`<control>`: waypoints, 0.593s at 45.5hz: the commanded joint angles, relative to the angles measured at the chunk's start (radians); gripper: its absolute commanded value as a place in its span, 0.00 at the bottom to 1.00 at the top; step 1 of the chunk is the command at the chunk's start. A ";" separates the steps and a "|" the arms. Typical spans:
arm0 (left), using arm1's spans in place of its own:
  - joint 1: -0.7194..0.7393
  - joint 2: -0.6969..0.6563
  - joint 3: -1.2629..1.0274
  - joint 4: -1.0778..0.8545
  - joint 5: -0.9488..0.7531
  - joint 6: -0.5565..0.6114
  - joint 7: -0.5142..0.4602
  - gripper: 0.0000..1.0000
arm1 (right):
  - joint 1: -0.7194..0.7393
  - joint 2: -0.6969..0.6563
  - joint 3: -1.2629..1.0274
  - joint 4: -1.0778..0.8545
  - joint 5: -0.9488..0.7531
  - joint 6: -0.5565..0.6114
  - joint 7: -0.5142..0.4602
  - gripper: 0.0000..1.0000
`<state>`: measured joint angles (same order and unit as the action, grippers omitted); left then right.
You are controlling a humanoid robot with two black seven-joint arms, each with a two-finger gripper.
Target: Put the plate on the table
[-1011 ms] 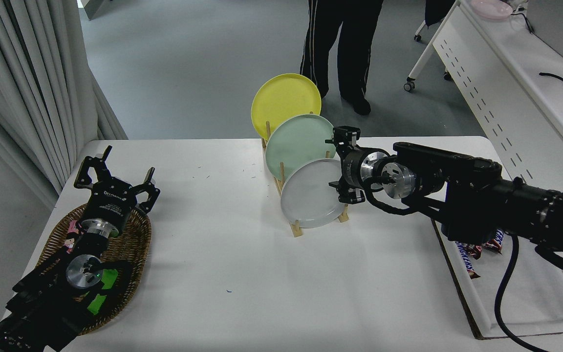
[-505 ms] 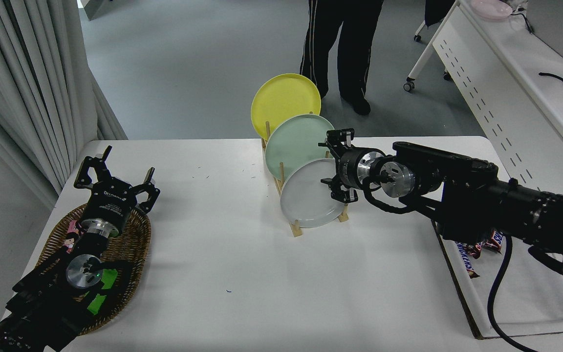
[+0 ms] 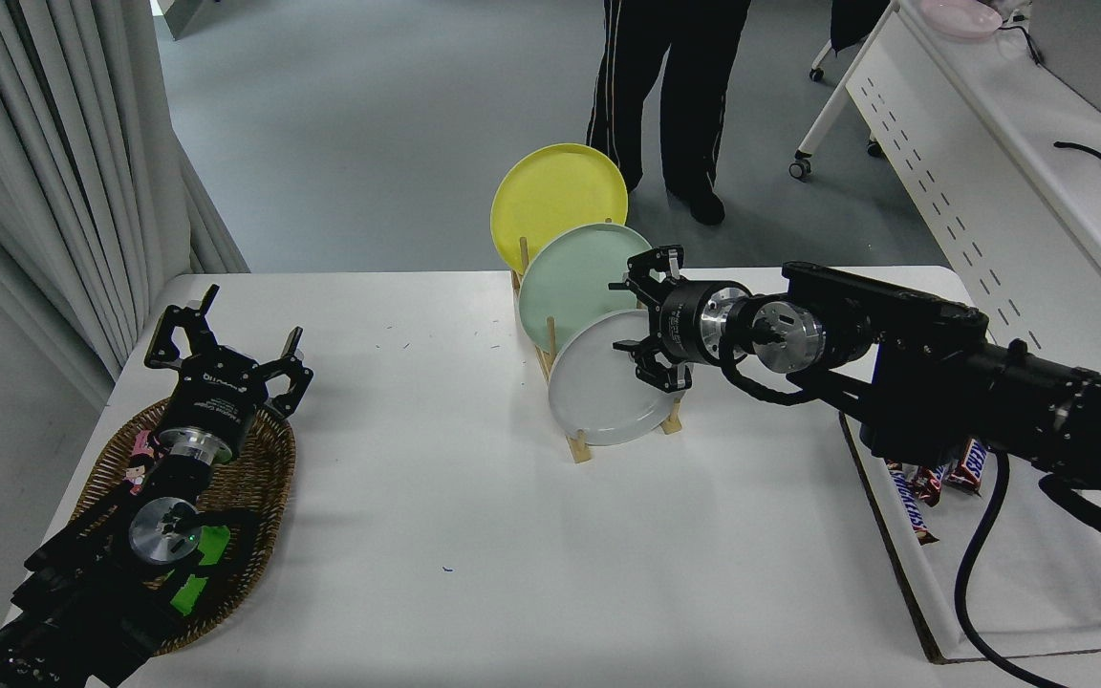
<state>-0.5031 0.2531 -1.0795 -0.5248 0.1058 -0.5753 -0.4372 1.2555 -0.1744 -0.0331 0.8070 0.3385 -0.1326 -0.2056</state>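
Curtains (image 3: 44, 172) hung at nine o'clock, beside the counter (image 3: 474, 573). At eight o'clock the left gripper (image 3: 226, 355) sat parked over a wicker basket (image 3: 120, 459), jaws spread apart and holding nothing. Past centre, toward one o'clock, a wooden rack (image 3: 577, 447) held three plates on edge: yellow (image 3: 555, 191) farthest, mint (image 3: 574, 272) in the middle, and the grey plate (image 3: 598, 392) nearest, leaning in its slot and not yet on the counter. The right gripper (image 3: 641, 315) reached in from three o'clock, jaws apart around the plate's upper right rim, one finger above the edge and one in front of the face; whether either touched could not be told.

Judging by its look, the plate was stiff, smooth, fairly light, and liable to chip or crack if dropped. Its glossy face would likely slip, so the raised rim at the plate's own one to two o'clock seemed the place to pinch, deep enough to stop it swinging when lifted clear of the pegs. A person's legs (image 3: 665, 96) stood at twelve o'clock, and candy bars (image 3: 933, 483) lay on a tray (image 3: 1038, 592) at four o'clock.
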 commanded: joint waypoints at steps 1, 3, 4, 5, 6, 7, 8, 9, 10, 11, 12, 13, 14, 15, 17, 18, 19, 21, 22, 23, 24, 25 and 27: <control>0.000 0.000 0.001 0.000 0.000 0.000 0.000 1.00 | 0.001 -0.002 0.019 -0.015 -0.007 -0.002 -0.003 0.57; 0.000 0.000 0.000 0.000 0.000 0.000 0.000 1.00 | 0.002 -0.002 0.019 -0.026 -0.009 -0.004 -0.005 0.56; 0.000 0.000 0.000 0.000 0.000 0.000 0.000 1.00 | 0.002 -0.002 0.019 -0.032 -0.009 -0.004 -0.005 0.56; 0.000 0.000 0.000 0.000 0.000 0.000 0.000 1.00 | 0.001 -0.002 0.019 -0.038 -0.009 -0.004 -0.003 0.55; 0.000 0.000 0.000 0.000 0.000 0.000 0.000 1.00 | 0.001 -0.002 0.021 -0.045 -0.009 -0.004 -0.005 0.54; 0.000 0.000 0.000 0.000 0.000 0.000 0.000 1.00 | 0.001 -0.002 0.021 -0.051 -0.009 -0.004 -0.005 0.53; 0.000 0.000 0.001 0.000 0.000 0.000 0.000 1.00 | 0.001 -0.002 0.021 -0.055 -0.009 -0.004 -0.005 0.52; 0.000 0.000 0.000 0.000 0.000 0.000 0.000 1.00 | 0.001 -0.002 0.021 -0.060 -0.009 -0.004 -0.005 0.52; 0.000 0.000 0.000 0.000 0.000 0.000 -0.002 1.00 | -0.001 -0.002 0.021 -0.065 -0.009 -0.004 -0.003 0.52; 0.000 0.000 0.000 0.000 0.000 0.000 0.000 1.00 | -0.001 0.000 0.021 -0.068 -0.009 -0.004 -0.003 0.52; 0.000 0.000 0.001 0.000 0.000 0.000 0.000 1.00 | -0.001 0.000 0.021 -0.072 -0.009 -0.004 -0.005 0.52; 0.000 0.000 0.000 0.000 0.000 0.000 0.000 1.00 | -0.001 0.000 0.022 -0.074 -0.009 -0.004 -0.005 0.52; 0.000 0.000 0.000 0.000 0.000 0.000 0.000 1.00 | -0.001 0.001 0.025 -0.075 -0.009 -0.004 -0.005 0.52; 0.000 0.000 0.001 0.000 0.000 0.000 0.000 1.00 | -0.002 0.001 0.025 -0.075 -0.009 -0.004 -0.003 0.51; 0.000 0.000 0.000 0.000 0.000 0.000 0.000 1.00 | -0.002 0.003 0.025 -0.075 -0.009 -0.004 -0.005 0.50; 0.000 0.000 0.000 0.000 0.000 0.000 0.000 1.00 | -0.002 0.003 0.025 -0.075 -0.009 -0.004 -0.005 0.50; 0.000 0.000 0.000 0.000 0.000 0.000 0.000 1.00 | -0.002 0.003 0.025 -0.080 -0.009 -0.004 -0.005 0.49; 0.000 0.000 0.000 0.000 0.000 0.000 0.000 1.00 | -0.002 0.004 0.025 -0.088 -0.009 -0.004 -0.005 0.47; 0.000 0.000 0.000 0.000 0.000 0.000 0.000 1.00 | -0.002 0.006 0.025 -0.091 -0.009 -0.004 -0.005 0.46; 0.000 0.000 0.000 0.000 0.000 0.000 0.000 1.00 | -0.002 0.006 0.025 -0.092 -0.009 -0.004 -0.005 0.46; 0.000 0.000 0.000 0.000 0.000 0.000 0.000 1.00 | -0.002 0.006 0.025 -0.092 -0.009 -0.004 -0.005 0.46; 0.000 0.000 0.000 0.000 0.000 0.000 0.000 1.00 | -0.002 0.007 0.025 -0.092 -0.009 -0.004 -0.005 0.46; 0.000 0.000 0.001 -0.001 0.000 0.000 0.000 1.00 | -0.002 0.007 0.025 -0.092 -0.009 -0.004 -0.005 0.46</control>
<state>-0.5031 0.2531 -1.0796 -0.5246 0.1058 -0.5753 -0.4372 1.2541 -0.1715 -0.0101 0.7335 0.3305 -0.1362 -0.2097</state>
